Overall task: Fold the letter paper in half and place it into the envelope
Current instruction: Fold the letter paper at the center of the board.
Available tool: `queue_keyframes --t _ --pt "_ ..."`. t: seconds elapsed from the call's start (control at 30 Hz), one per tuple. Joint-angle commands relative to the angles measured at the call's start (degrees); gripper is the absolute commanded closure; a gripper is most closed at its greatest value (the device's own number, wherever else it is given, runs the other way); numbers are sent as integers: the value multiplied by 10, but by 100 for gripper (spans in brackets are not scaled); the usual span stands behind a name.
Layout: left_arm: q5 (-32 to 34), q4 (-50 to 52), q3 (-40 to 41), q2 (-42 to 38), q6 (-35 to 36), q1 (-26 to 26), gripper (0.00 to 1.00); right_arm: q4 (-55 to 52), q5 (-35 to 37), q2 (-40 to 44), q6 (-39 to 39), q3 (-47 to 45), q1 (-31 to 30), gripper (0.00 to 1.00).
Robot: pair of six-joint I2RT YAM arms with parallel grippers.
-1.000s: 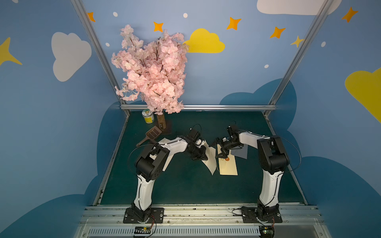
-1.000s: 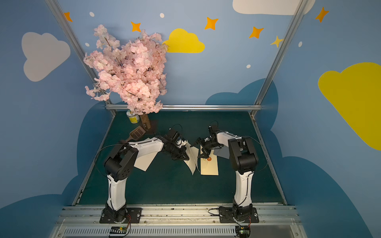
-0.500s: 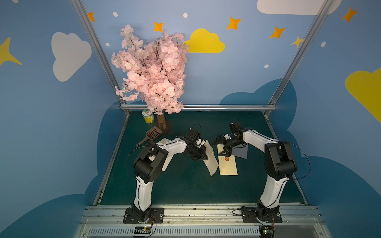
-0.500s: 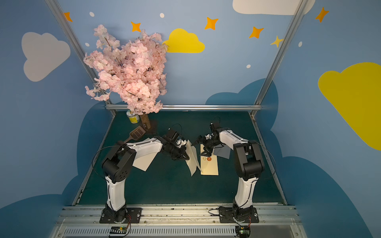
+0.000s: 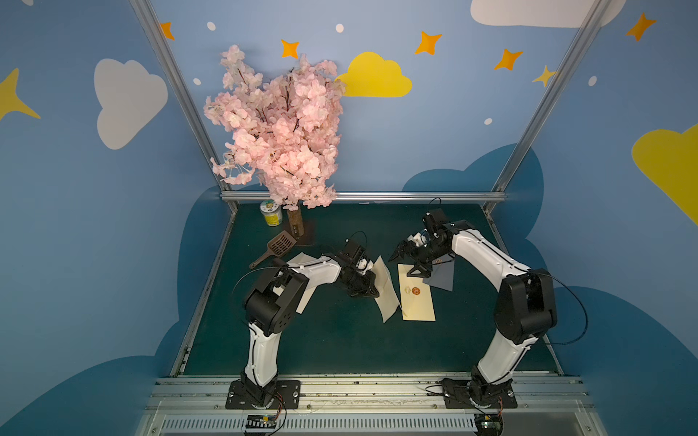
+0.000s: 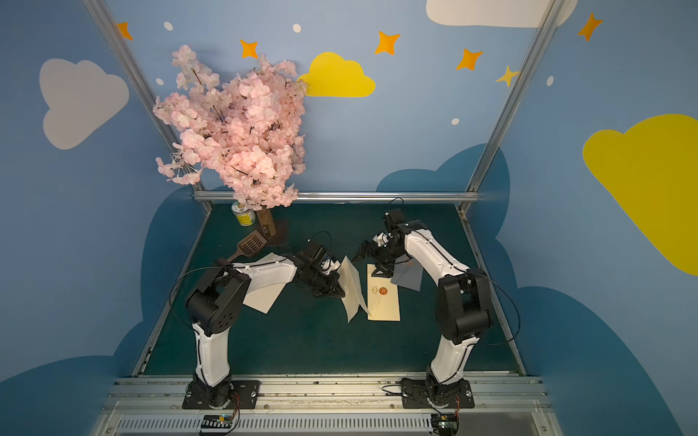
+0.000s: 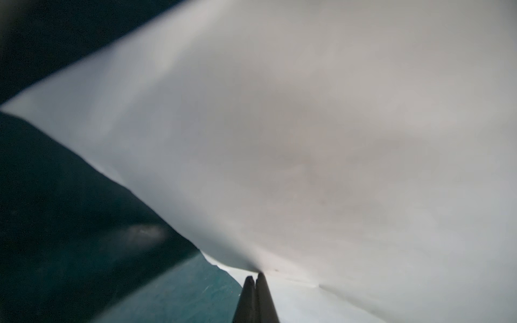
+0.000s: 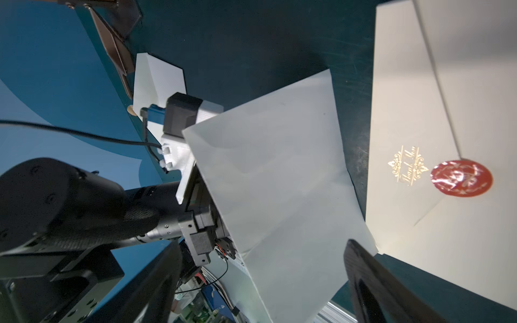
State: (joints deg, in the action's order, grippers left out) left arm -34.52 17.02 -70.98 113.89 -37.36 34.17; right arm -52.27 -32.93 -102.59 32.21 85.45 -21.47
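My left gripper [image 5: 373,293] is clamped on the edge of the letter paper [image 5: 386,292], and the sheet is raised off the green mat [image 5: 321,339] and tilted. The paper is outside the envelope [image 5: 418,309], just beside its long edge. The envelope lies flat on the mat, flap down under a red wax seal [image 5: 416,291]. My right gripper [image 5: 406,264] hangs over the envelope's far end, jaws spread wide, holding nothing. The yellow can [image 5: 271,216] stands upright at the back; I cannot make out its contents.
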Motion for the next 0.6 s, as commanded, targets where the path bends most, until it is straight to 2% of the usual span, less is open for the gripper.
queue_keyframes --t 0.0,0.07,0.27,0.57 --pt "0 -1 6 -21 5 1 95 -88 60 1 -51 41 -28 10" --pt "0 -2 8 -21 5 1 95 -112 86 -5 -61 53 -44 11" --pt "1 -2 14 -24 7 -2 95 -148 150 -9 -72 48 -77 23" --pt "1 -6 25 -31 8 -9 95 -133 169 -32 -70 7 -114 47"
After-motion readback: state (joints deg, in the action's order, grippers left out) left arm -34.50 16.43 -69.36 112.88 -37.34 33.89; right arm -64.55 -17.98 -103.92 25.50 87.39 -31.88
